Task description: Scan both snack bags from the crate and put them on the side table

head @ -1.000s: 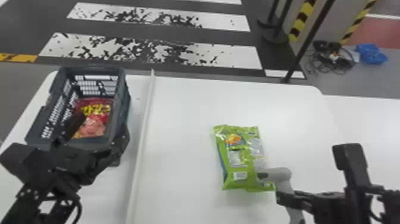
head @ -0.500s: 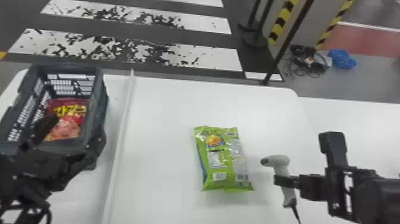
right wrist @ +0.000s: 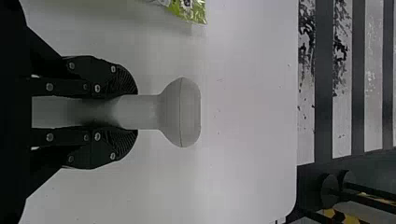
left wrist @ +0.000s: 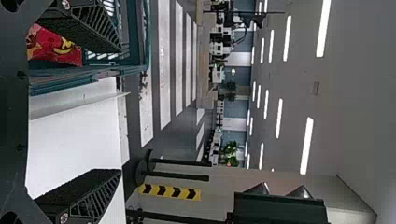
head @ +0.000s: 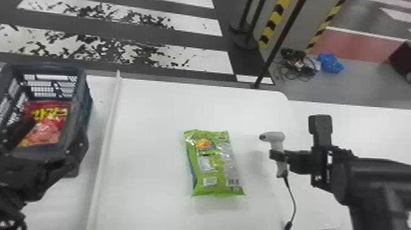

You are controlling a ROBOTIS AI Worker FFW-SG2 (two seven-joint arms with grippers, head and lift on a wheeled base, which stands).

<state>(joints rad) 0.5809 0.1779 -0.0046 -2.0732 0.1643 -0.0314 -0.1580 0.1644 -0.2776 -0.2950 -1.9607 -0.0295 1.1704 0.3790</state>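
My left gripper (head: 50, 136) stands open at the near side of the dark crate (head: 82, 91), one finger over its inside and the other by its right wall. Inside the crate lies a red snack bag (head: 50, 117). In the left wrist view, the left gripper (left wrist: 121, 109) has its fingers wide apart, with the red bag (left wrist: 56, 46) beyond one of them. A green snack bag (head: 211, 162) lies on the white table. To its right, my right gripper (head: 278, 155) holds the grey scanner (head: 276, 136) by its handle; in the right wrist view, the right gripper (right wrist: 135, 112) clasps it from both sides.
A raised white strip (head: 107, 131) runs between crate and green bag. Another white tabletop (head: 379, 131) adjoins at the right. The scanner's cable (head: 292, 195) hangs toward the near edge. Black posts (head: 269, 61) stand behind the table.
The scanner in my right gripper has moved away from me, from the green bag's near right corner to the right of its far end. The head view has turned toward the right. The left gripper keeps its place at the crate.
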